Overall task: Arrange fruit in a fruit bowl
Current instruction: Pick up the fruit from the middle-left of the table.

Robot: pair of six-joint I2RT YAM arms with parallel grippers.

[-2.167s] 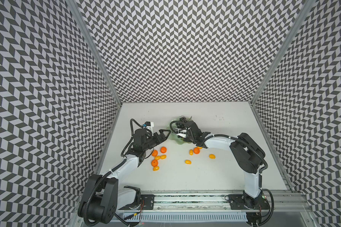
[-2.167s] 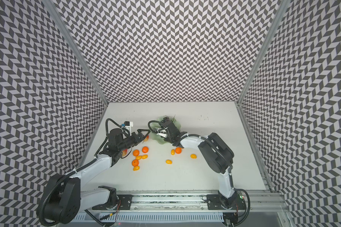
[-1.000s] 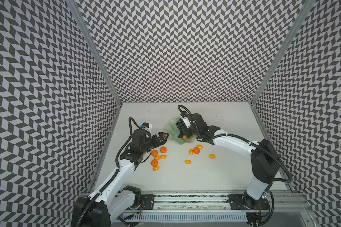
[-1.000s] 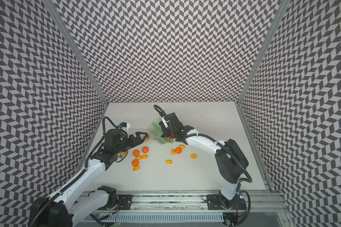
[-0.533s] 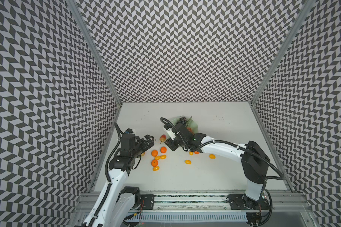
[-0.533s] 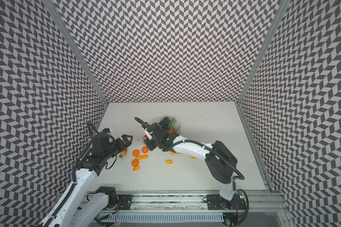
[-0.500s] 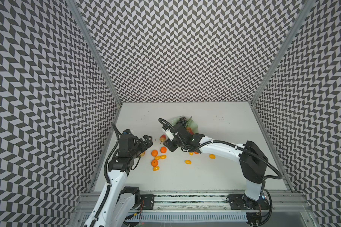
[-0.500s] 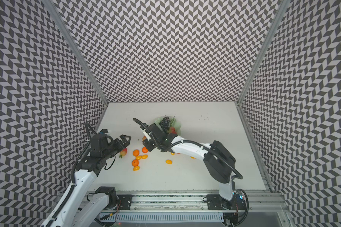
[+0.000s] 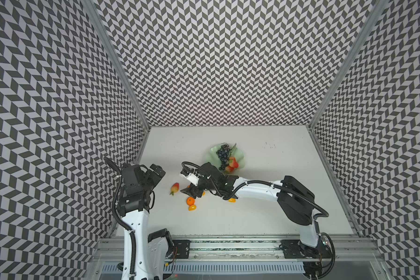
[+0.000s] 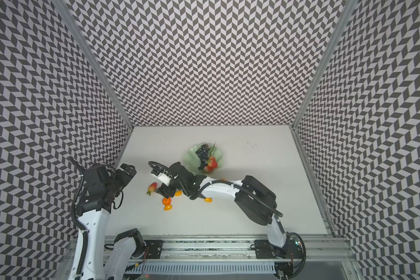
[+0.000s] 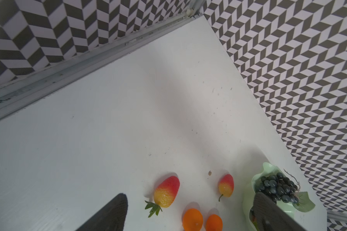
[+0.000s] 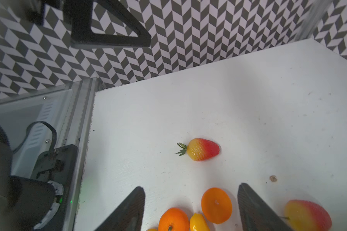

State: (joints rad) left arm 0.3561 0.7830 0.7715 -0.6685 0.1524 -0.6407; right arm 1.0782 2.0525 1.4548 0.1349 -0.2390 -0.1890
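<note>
The mint fruit bowl (image 9: 240,155) (image 10: 192,157) (image 11: 268,170) holds a dark grape bunch (image 9: 222,155) (image 10: 202,154) (image 11: 276,188) and red strawberries (image 9: 232,164) (image 10: 211,164). My right gripper (image 9: 192,191) (image 10: 165,190) (image 12: 190,208) is low and open, straddling a tangerine (image 12: 216,205), a second tangerine (image 12: 173,220) and a kumquat (image 12: 198,223). The pear (image 12: 307,215) (image 11: 226,185) lies just outside one finger. A loose strawberry (image 9: 175,188) (image 10: 151,187) (image 12: 202,149) (image 11: 166,191) lies on the table. My left gripper (image 9: 155,172) (image 10: 127,173) (image 11: 188,212) hangs open and holds nothing, by the left wall.
Another tangerine (image 9: 190,200) (image 10: 166,201) and kumquats (image 9: 192,207) (image 9: 231,200) (image 10: 208,199) lie nearer the front. Chevron-patterned walls close the white table (image 9: 264,213) on three sides. A metal rail (image 9: 228,244) runs along the front.
My right gripper has swung from the bowl to the loose fruit at the left and opened wider. The left arm has drawn back toward the left wall, leaving a strawberry on the table.
</note>
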